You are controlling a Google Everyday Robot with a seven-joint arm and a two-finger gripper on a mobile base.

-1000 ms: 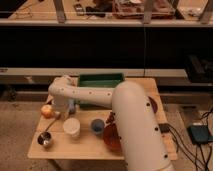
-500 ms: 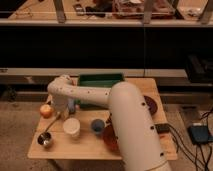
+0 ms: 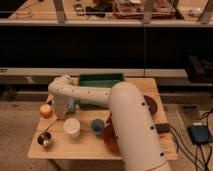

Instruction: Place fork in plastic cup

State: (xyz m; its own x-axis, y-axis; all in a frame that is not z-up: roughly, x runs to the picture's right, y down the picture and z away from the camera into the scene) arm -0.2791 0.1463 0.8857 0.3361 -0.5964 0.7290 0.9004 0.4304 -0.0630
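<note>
My white arm reaches across the wooden table point(image 3: 90, 147) from the lower right to its left side. The gripper point(image 3: 63, 111) points down at the tabletop, just right of an orange fruit point(image 3: 46, 110), and it is shut. A small bluish-grey thing point(image 3: 72, 106) lies against its right side. I cannot make out the fork; the gripper and wrist hide that spot. A white plastic cup point(image 3: 71, 127) stands upright just in front of the gripper, apart from it.
A small blue cup point(image 3: 98, 126) stands right of the white one. A metal bowl point(image 3: 45, 140) sits at the front left corner. A green tray point(image 3: 101, 80) lies at the back. Dark red plates point(image 3: 151, 103) rest on the right, partly behind the arm.
The gripper end has settled slightly lower over the same spot at the table's left. The cups, fruit and bowl have not moved.
</note>
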